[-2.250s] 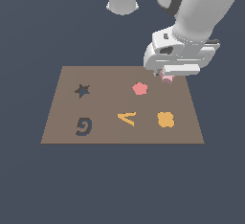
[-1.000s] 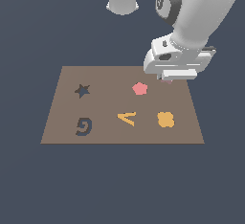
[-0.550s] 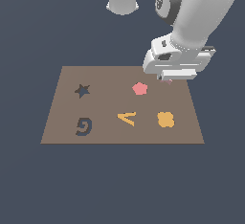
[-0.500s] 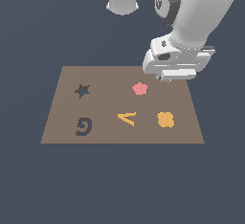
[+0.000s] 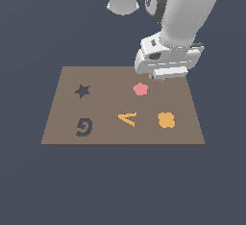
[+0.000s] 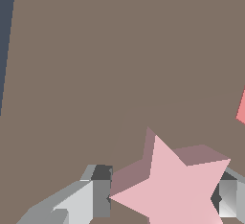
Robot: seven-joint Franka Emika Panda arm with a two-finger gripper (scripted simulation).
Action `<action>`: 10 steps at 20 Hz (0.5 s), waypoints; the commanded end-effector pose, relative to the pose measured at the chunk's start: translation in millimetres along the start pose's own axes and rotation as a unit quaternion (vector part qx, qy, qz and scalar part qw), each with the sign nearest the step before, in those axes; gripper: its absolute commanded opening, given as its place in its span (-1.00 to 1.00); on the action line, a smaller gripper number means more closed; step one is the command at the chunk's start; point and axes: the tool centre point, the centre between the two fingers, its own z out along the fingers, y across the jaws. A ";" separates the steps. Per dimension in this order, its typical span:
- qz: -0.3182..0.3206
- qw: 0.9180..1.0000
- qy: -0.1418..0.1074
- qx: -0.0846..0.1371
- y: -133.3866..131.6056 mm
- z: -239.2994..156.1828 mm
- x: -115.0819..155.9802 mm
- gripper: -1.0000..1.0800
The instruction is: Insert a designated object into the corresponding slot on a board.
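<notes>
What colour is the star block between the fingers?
Pale pink star block, its side faces a duller pink; the wrist view shows it best.

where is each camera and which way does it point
Exterior view: off the arm, above and in front of the board, looking down at it; shows the arm and the gripper over the board's far edge.
Wrist view: on the wrist, looking down past the fingers at the pink star between them.
Shared: board, star, and the pentagon, only its edge in the wrist view.
</notes>
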 end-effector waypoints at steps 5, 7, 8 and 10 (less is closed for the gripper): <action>-0.043 0.999 0.000 0.000 36.1 -1.3 -9.4 -1.00; -0.060 0.998 0.000 0.000 49.9 -1.8 -12.1 -1.00; -0.069 0.998 0.000 0.000 57.3 -2.0 -13.3 -1.00; -0.087 0.996 0.000 0.000 72.9 -2.5 -15.4 -1.00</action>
